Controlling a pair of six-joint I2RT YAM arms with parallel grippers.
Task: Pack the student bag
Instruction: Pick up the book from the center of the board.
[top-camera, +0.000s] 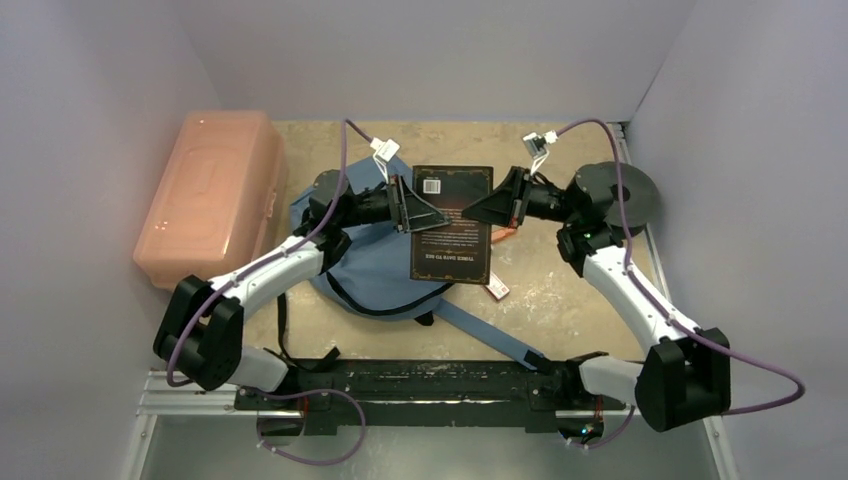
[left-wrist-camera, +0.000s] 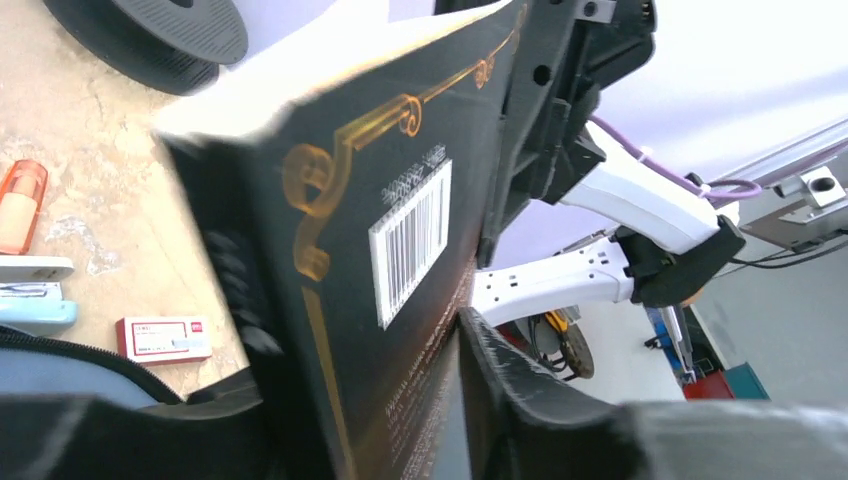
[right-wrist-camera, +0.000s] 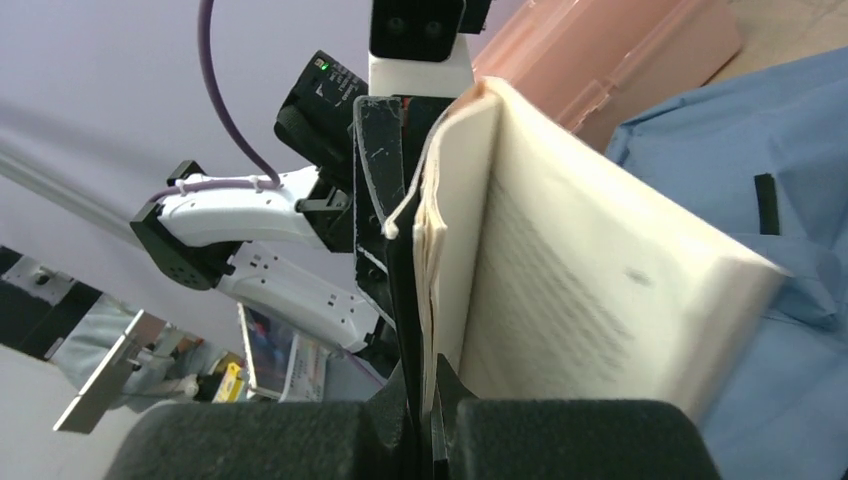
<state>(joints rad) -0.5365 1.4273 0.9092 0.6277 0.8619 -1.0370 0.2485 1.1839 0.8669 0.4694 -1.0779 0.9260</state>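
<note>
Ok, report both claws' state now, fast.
Left claw: astride the book at its edge; clamped or not cannot be told.
Right claw: closed on the book's cover at the opposite edge.

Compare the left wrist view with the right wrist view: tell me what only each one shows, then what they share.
Left wrist only: the barcode and gold scrollwork on the black back cover of the book, plus a black spool, an orange-capped item and a small red-and-white box on the table.
Right wrist only: the printed inside pages and the salmon-pink box behind it.
Both: the book and blue fabric of the student bag.
</note>
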